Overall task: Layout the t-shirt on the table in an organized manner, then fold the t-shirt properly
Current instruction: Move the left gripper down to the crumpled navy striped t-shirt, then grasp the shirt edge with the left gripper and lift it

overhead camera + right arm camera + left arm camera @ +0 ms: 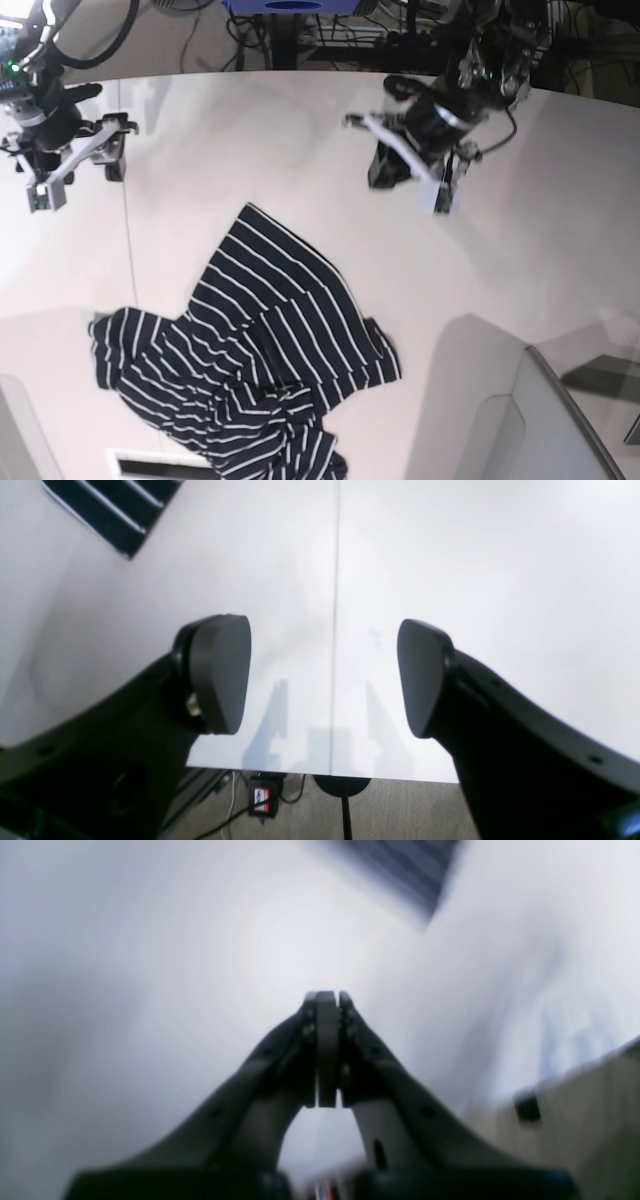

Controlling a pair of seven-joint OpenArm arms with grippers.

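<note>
The t-shirt (250,360), dark navy with thin white stripes, lies crumpled and partly spread on the white table (560,220) at the front left. My left gripper (385,178) hovers over the table's far middle, apart from the shirt. In the blurred left wrist view this gripper (327,996) is shut on nothing, with a corner of the t-shirt (405,870) far ahead. My right gripper (85,170) is at the far left; in its wrist view it (325,675) stands open and empty above the bare table (450,555), and a striped t-shirt edge (115,505) shows at top left.
A thin seam (337,580) runs across the tabletop between the right fingers. Past the table's edge, a power strip and cables (262,797) lie on the carpet. A pale raised panel (500,420) stands at the front right. Equipment and cables (330,30) crowd the far edge.
</note>
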